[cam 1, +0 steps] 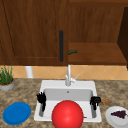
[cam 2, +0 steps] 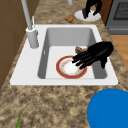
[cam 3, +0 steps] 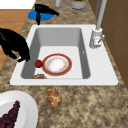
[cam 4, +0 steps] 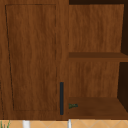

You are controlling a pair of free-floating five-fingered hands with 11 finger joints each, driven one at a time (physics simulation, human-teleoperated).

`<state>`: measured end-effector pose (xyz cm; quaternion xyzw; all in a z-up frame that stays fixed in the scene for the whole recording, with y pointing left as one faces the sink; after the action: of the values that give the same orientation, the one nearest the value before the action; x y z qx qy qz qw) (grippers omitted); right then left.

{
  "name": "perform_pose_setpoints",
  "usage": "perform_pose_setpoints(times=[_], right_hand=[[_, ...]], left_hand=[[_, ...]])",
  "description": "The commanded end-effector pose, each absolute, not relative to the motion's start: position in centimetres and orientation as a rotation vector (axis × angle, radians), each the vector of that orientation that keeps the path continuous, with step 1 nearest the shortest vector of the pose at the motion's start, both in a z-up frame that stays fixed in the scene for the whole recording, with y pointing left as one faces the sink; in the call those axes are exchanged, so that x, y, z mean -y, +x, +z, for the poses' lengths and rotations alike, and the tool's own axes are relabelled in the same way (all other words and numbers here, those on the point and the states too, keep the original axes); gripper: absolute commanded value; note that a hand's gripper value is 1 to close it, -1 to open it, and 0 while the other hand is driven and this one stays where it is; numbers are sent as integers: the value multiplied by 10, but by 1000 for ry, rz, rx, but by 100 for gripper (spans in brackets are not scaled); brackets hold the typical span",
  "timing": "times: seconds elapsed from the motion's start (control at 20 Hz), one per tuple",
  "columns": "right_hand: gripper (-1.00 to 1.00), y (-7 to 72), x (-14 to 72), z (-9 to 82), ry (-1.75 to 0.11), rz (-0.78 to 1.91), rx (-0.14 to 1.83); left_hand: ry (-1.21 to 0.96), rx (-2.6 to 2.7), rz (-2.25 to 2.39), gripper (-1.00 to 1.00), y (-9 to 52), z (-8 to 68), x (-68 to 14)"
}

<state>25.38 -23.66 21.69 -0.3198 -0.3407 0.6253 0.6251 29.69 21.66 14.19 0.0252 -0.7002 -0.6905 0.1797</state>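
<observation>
Across the upper frame, a wooden cabinet (cam 4: 32,57), left door closed. Below, a speckled stone surface (cam 2: 50,100) with a white sink (cam 2: 27,72) at centre. At lower left of the front view, a blue plate (cam 1: 16,113); at lower right, a white plate (cam 3: 27,105) carrying dark grapes (cam 3: 10,117). In the middle of the basin, a red-rimmed plate (cam 3: 57,64), lying flat. Left hand (cam 2: 100,51) spread wide, holding nothing, fingers over the plate's rim in the left side view. Right hand (cam 3: 13,43) at the sink's front edge, fingers curled downward, holding nothing. Just beside the plate, a small red ball (cam 3: 38,63).
</observation>
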Motion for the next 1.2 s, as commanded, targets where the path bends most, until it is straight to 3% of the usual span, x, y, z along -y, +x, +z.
perform_pose_setpoints(times=[0.0, 1.15], right_hand=[[0, 254, 237, 217, -734, 1435, 782], [0, 254, 237, 217, -734, 1435, 782]], left_hand=[[-22, 2017, -2046, -100, 288, 148, -219], [-259, 1892, -1927, -100, 262, 190, -255]])
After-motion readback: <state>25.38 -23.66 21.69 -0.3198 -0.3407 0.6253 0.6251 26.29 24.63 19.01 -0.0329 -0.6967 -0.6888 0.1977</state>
